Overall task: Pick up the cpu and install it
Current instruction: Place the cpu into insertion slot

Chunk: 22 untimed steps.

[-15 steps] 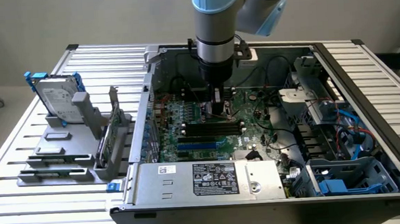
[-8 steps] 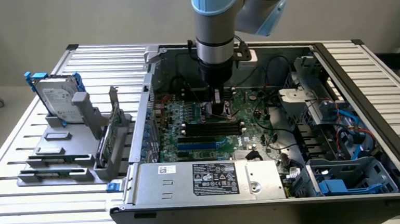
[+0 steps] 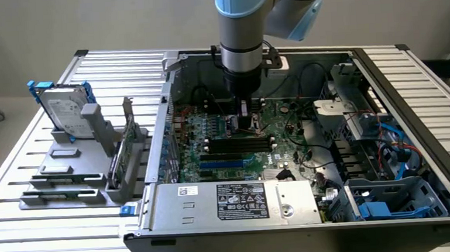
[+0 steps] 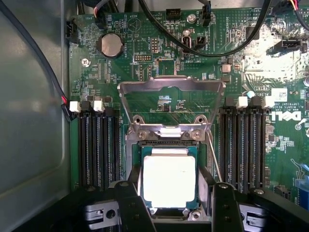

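The cpu [image 4: 169, 180], a small square chip with a pale metal top, sits level inside the square socket frame [image 4: 170, 141] on the green motherboard [image 4: 145, 58]. The socket's metal load plate [image 4: 171, 86] is flipped up behind it. My gripper [image 4: 171, 198] straddles the cpu, with its dark fingers [image 4: 131, 205] pressed against two opposite edges of the chip. In the exterior view the gripper [image 3: 246, 123] reaches straight down into the open computer case [image 3: 289, 157], right at the board.
Black memory slots [image 4: 96, 145] flank the socket on both sides. Black cables [image 4: 212, 48] arc over the board behind it. Outside the case, at the exterior view's left, a grey rack [image 3: 71, 164] holds a silver hard drive [image 3: 66, 109] with blue rails.
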Each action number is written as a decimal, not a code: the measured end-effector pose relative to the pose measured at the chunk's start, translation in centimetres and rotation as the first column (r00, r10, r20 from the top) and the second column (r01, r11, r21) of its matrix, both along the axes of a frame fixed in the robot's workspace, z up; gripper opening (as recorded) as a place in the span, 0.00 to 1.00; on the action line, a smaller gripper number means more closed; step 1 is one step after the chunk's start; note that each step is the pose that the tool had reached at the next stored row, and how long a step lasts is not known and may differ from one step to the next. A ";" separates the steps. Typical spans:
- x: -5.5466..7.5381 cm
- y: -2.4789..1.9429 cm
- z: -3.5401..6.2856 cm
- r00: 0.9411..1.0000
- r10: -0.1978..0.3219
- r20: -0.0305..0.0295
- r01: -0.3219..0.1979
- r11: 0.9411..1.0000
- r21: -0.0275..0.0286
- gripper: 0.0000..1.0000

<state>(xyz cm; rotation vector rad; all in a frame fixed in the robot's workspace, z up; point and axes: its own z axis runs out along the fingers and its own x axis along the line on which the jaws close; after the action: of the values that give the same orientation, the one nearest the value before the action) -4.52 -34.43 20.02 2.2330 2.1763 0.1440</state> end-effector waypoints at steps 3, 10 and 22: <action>0.0 0.19 -0.08 1.000 0.000 0.000 0.000 1.000 -0.006 0.55; 0.0 0.22 -0.18 1.000 -0.002 0.001 0.002 1.000 -0.023 0.55; 0.0 0.59 -0.28 1.000 -0.001 0.001 0.001 0.999 -0.037 0.55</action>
<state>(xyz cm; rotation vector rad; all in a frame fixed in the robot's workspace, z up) -4.55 -33.83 19.74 2.2145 2.1584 0.1031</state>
